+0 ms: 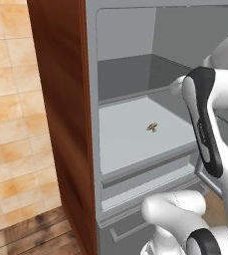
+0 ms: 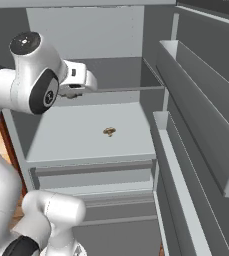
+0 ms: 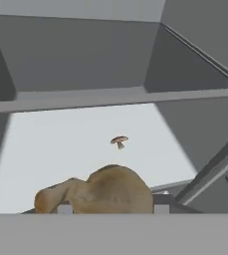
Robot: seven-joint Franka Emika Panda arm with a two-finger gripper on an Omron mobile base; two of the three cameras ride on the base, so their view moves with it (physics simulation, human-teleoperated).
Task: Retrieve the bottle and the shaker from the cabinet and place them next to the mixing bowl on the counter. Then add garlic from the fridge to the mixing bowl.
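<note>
Pincer: the pincer (image 3: 110, 209) is clamped on the garlic (image 3: 98, 191), which sits between its two finger tips (image 3: 64, 209) at the near edge of the hand view. In the right base view the hand (image 2: 78, 80) is held up over the far left part of the fridge shelf, and a bit of tan shows under it.

Garlic: a tan, lumpy bulb, lifted clear of the shelf and gripped on both sides. It bulges above the tips and hides the gap between them.

Fridge: the fridge (image 1: 130, 60) stands open, grey inside, with a back wall and a ledge above the shelf.

Shelf: the pale shelf (image 1: 130, 137) is flat and bright, with a drawer front just below it.

Mushroom: a small brown mushroom (image 2: 109, 131) lies on the shelf near its middle, well apart from the garlic and farther in and to the right of it. It also shows in the left base view (image 1: 152, 127) and in the hand view (image 3: 119, 141).

Door: the fridge door (image 2: 206, 130) is swung out on the right, with grey bins along it.

Panel: a wooden side panel (image 1: 60, 109) flanks the fridge on the left, with tiled wall (image 1: 11, 99) beyond it.
</note>
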